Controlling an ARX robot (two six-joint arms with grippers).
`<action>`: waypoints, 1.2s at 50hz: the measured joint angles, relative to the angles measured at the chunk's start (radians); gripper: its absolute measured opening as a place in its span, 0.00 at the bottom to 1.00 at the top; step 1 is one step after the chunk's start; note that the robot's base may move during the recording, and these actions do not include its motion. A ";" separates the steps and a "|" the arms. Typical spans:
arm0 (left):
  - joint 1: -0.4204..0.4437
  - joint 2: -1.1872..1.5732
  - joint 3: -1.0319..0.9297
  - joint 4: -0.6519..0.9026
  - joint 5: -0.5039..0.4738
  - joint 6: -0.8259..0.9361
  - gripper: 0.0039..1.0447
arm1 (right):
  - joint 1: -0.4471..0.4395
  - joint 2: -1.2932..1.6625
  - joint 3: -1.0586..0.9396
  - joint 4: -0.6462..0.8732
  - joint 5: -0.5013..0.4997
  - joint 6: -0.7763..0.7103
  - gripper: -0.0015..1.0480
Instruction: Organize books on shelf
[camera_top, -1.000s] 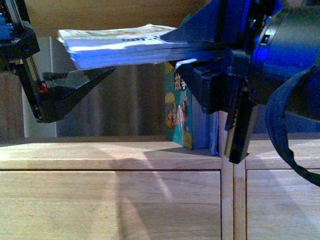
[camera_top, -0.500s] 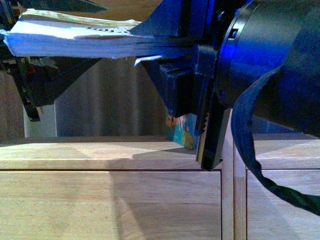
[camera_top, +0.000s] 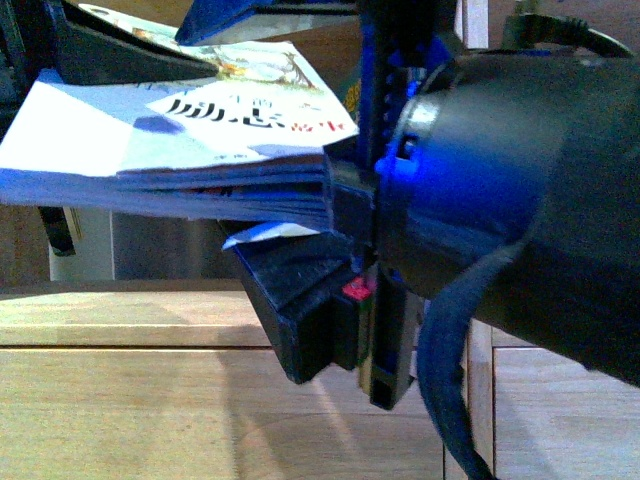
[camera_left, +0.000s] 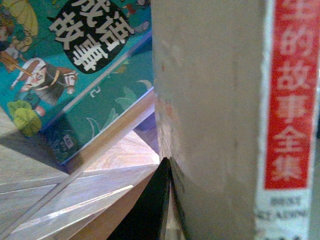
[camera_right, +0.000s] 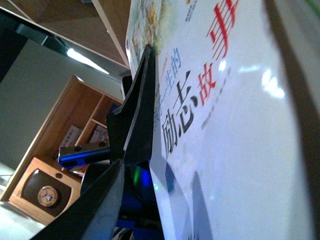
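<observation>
The white-and-blue paperback (camera_top: 170, 150) hangs level in front of the shelf (camera_top: 120, 380), its cover tipped toward the front camera. My right gripper (camera_top: 250, 150) is shut on its right edge, one jaw above and one below. My left gripper (camera_left: 172, 170) is shut on the other end; one black finger (camera_left: 150, 210) presses against the cover beside the red-banded spine (camera_left: 287, 100). In the right wrist view a black finger (camera_right: 140, 110) lies flat on the printed cover (camera_right: 240, 125). A thick teal book (camera_left: 75, 50) with large Chinese characters leans on the wooden shelf board (camera_left: 115, 155).
The right arm's bulky body (camera_top: 520, 190) fills the right half of the front view and hides the cubby behind it. Plain wooden drawer fronts (camera_top: 120, 420) run below. Far off, the right wrist view catches another wooden unit with a clock (camera_right: 47, 195).
Both grippers have carried the paperback left and closer to the front camera. It now tilts so its cover shows, and the right gripper hides the teal book.
</observation>
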 joint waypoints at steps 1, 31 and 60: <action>0.002 -0.001 0.002 -0.014 -0.005 0.012 0.15 | 0.000 -0.008 -0.010 0.002 -0.002 -0.002 0.68; 0.062 0.085 0.238 -0.367 -0.300 0.526 0.15 | -0.397 -0.423 -0.164 -0.332 -0.027 -0.257 0.93; -0.071 0.328 0.488 -0.419 -0.572 1.225 0.15 | -0.669 -0.626 -0.173 -0.611 0.090 -1.029 0.93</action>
